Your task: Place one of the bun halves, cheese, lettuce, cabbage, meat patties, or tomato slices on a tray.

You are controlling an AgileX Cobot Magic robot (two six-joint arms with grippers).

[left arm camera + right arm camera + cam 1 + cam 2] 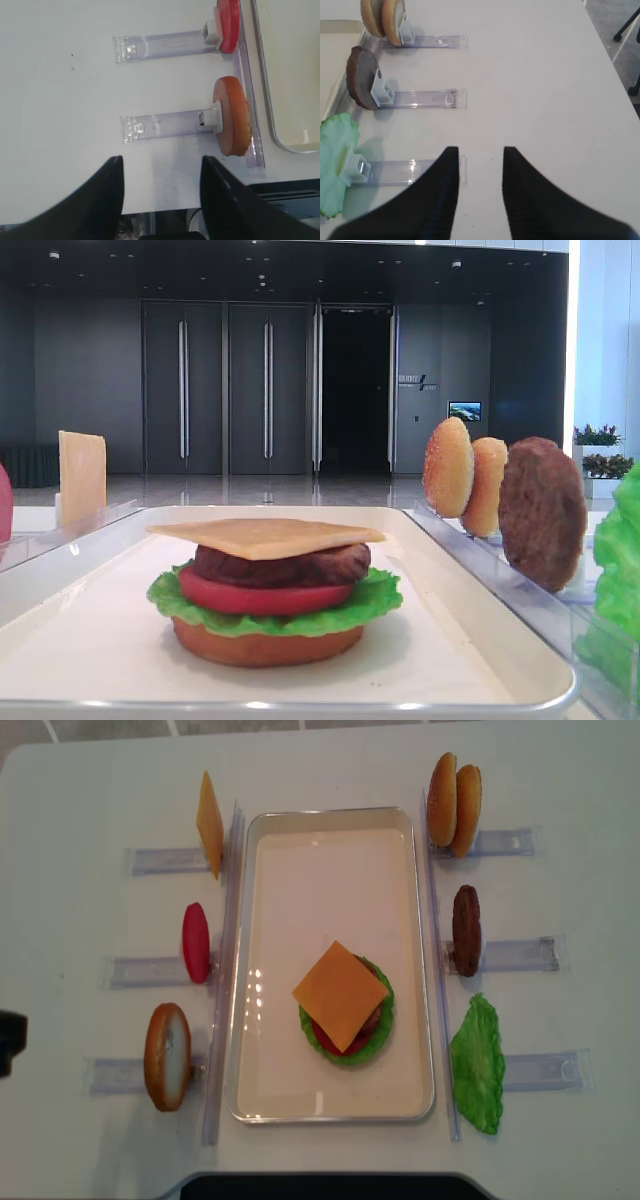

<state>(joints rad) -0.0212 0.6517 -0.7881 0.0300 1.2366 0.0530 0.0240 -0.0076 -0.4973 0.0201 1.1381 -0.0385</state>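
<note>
On the white tray (420, 960) sits a stack: a bun half at the bottom, lettuce, tomato and a meat patty, with a cheese slice (340, 996) on top. Left of the tray, racks hold a cheese slice (209, 823), a tomato slice (196, 942) and a bun half (167, 1056). On the right are two bun halves (453, 803), a meat patty (466, 930) and lettuce (478, 1063). My left gripper (161, 165) is open and empty over the table's edge, short of the bun half (231, 116). My right gripper (480, 152) is open and empty over bare table, beside the lettuce (335, 165) rack.
Clear plastic racks (500, 953) run outward from both long sides of the tray. The table's near edge (165, 210) lies under the left gripper. A dark part of the left arm (10, 1042) shows at the left edge of the top view.
</note>
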